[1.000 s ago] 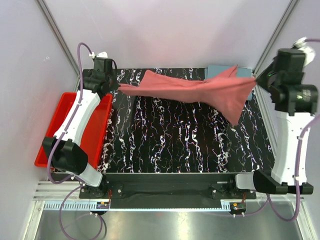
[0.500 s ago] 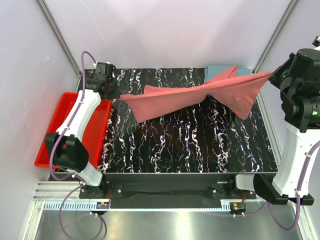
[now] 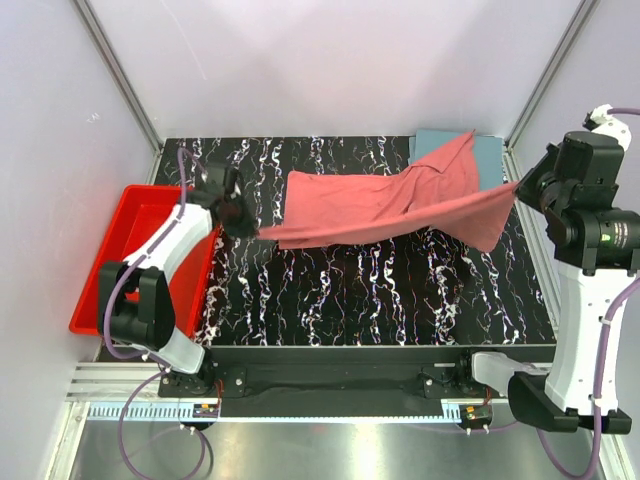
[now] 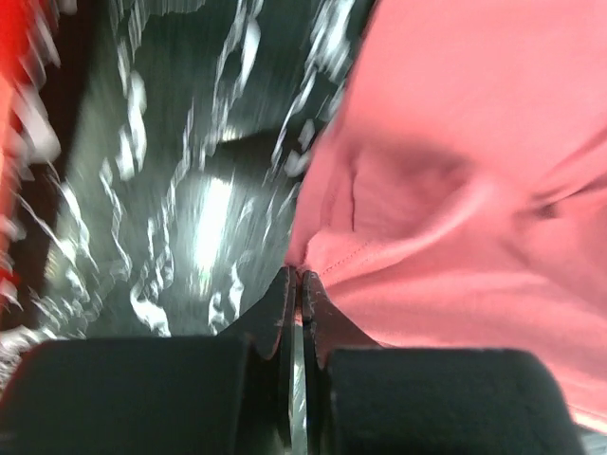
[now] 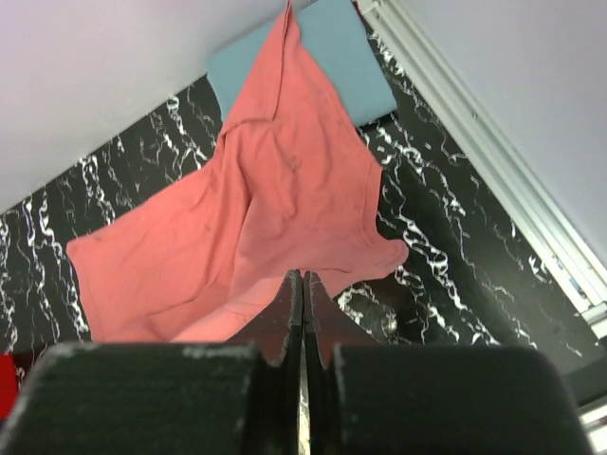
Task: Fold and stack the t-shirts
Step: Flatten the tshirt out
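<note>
A salmon-pink t-shirt (image 3: pixel 380 205) hangs stretched across the back half of the black marbled table (image 3: pixel 380 295). My left gripper (image 3: pixel 254 233) is shut on its left edge; the left wrist view shows the hem pinched at the fingertips (image 4: pixel 297 277), with pink cloth (image 4: pixel 455 190) spreading to the right. My right gripper (image 3: pixel 518 186) is shut on the shirt's right end, and below its closed tips (image 5: pixel 303 277) the pink shirt (image 5: pixel 275 180) drapes down to the table. A folded grey-blue t-shirt (image 3: pixel 492 152) lies in the back right corner, partly under a pink sleeve (image 5: pixel 327 52).
A red plastic tray (image 3: pixel 105 285) sits off the table's left edge beside the left arm. Pale walls close in the back and sides. A metal rail (image 5: pixel 493 180) runs along the table's right edge. A black bar (image 3: pixel 340 355) borders the front.
The left gripper has come nearer and rightward with its end of the shirt. The right gripper has moved too, and the shirt now sags lower with its back part resting on the table.
</note>
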